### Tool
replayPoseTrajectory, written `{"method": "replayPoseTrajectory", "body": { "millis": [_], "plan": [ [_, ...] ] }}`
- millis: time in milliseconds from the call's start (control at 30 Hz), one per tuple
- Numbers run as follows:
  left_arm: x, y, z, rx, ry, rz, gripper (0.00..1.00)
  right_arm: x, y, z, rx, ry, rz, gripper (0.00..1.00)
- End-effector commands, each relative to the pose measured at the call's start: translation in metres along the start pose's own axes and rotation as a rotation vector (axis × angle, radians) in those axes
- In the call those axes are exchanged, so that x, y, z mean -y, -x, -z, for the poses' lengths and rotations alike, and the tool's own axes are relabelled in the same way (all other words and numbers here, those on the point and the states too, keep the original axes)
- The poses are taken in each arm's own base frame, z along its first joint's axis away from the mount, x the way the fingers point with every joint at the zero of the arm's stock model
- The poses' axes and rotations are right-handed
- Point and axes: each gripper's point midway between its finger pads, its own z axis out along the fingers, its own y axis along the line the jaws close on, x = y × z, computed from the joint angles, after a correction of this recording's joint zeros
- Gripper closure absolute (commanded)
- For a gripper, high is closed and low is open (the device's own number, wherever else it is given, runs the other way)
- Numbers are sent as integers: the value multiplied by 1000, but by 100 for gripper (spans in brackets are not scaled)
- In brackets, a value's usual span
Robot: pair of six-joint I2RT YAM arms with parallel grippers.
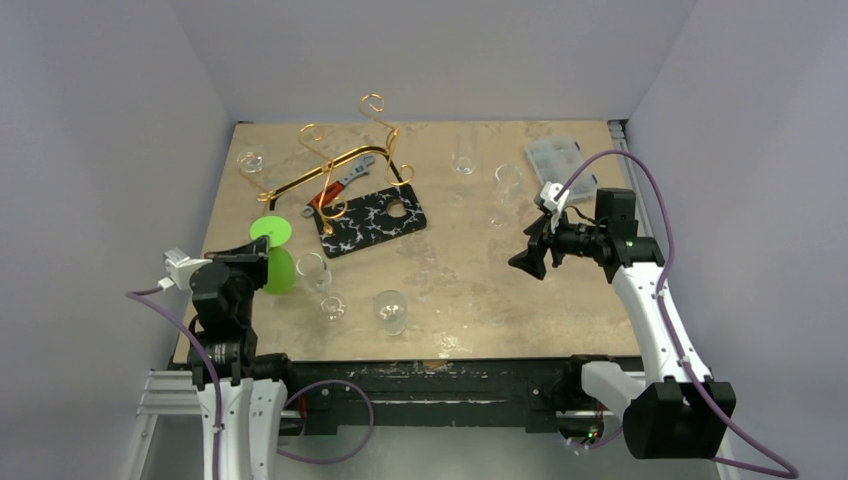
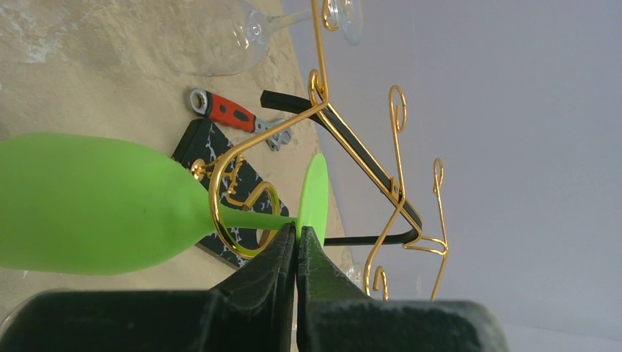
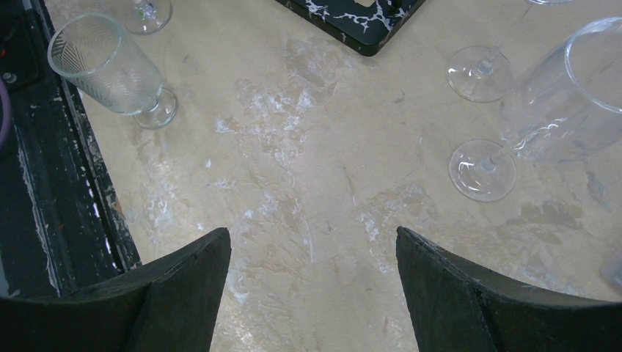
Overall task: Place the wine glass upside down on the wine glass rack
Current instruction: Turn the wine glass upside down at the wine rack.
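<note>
The left end effector [image 2: 296, 238] is clenched on the thin stem of the glossy green wine glass [image 2: 95, 205], held sideways near the gold wire wine glass rack [image 2: 397, 192]; whether a scroll loop encircles the stem is unclear. The right end effector [image 3: 313, 246] gapes wide, empty, over the mottled beige tabletop [image 3: 308, 147].

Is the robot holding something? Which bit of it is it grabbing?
The left end effector pinches the bright green wine glass by its thin stem, right beside the round foot. The right end effector holds nothing.
</note>
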Motion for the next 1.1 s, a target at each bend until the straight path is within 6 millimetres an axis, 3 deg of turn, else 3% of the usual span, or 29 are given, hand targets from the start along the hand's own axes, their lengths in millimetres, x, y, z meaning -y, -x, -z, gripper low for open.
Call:
{"method": "replayPoseTrajectory", "body": {
  "millis": [0,300,500,667,1067],
  "plan": [
    [16,-1,-4,-7,-60,19,100,1,8,4,12,-11,32,20],
    [11,-1,-17,-1,-40,19,100,1,8,4,11,-12,33,20],
    [9,-2,-20,-4,-29,19,88,1,8,4,10,-11,32,20],
    [9,-3,-18,-10,-29,19,71,1,8,4,10,-13,34,20],
    [13,-3,-16,-15,-32,13,53,1,8,4,11,-11,34,20]
  ]
}}
